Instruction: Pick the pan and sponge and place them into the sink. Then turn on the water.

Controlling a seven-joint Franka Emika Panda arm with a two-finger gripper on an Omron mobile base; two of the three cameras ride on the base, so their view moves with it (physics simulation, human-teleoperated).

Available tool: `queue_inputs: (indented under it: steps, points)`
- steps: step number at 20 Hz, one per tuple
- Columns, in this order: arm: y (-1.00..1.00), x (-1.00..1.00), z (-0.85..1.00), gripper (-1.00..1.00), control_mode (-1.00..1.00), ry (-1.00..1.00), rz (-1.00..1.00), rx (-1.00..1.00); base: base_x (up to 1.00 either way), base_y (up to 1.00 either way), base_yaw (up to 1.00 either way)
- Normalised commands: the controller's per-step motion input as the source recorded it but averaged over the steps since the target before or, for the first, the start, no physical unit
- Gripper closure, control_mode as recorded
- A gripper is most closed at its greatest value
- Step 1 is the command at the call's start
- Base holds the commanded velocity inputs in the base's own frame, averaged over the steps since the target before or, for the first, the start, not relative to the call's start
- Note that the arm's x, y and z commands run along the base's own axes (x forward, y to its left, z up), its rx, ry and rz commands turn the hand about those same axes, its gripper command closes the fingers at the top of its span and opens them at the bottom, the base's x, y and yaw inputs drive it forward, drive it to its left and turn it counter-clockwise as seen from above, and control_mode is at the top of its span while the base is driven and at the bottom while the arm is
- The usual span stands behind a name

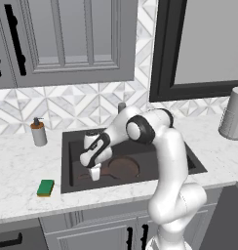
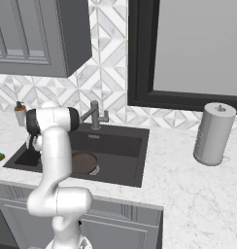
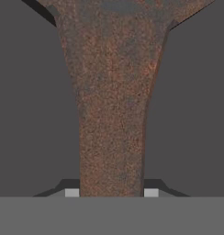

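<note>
Two fingers of the gripper (image 1: pixel 95 173) are clamped on the pan's handle (image 3: pixel 113 137), which runs up between them in the hand view, rusty brown against the dark basin. From the left base view the pan (image 1: pixel 123 167) lies low inside the sink (image 1: pixel 67 146), its round bowl right of the gripper and its handle pointing left; whether it touches the bottom I cannot tell. The arm (image 1: pixel 167 161) bends down over the sink's front rim. On the counter left of the sink lies the sponge (image 1: pixel 45 187), green face up, well apart from the pan. A soap bottle (image 1: pixel 38 132) stands behind it near the tiled wall. The faucet (image 2: pixel 93 115) stands at the sink's back edge, and a paper towel roll (image 2: pixel 214 133) stands on the counter to the right.
</note>
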Motion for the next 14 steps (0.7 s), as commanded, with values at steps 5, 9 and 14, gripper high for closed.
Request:
queue_inputs:
  steps: [5,9,14]
  points:
    - [0.00,0.08,-0.31,1.00,-1.00,-0.02,-0.01,0.00,0.00,0.00,0.00]
    - [0.01,0.04,-0.31,1.00,-1.00,-0.01,0.00,0.00,0.00,0.00,0.00]
    - [0.01,0.04,-0.05,-1.00,-1.00,0.00,0.00,0.00,0.00,0.00,0.00]
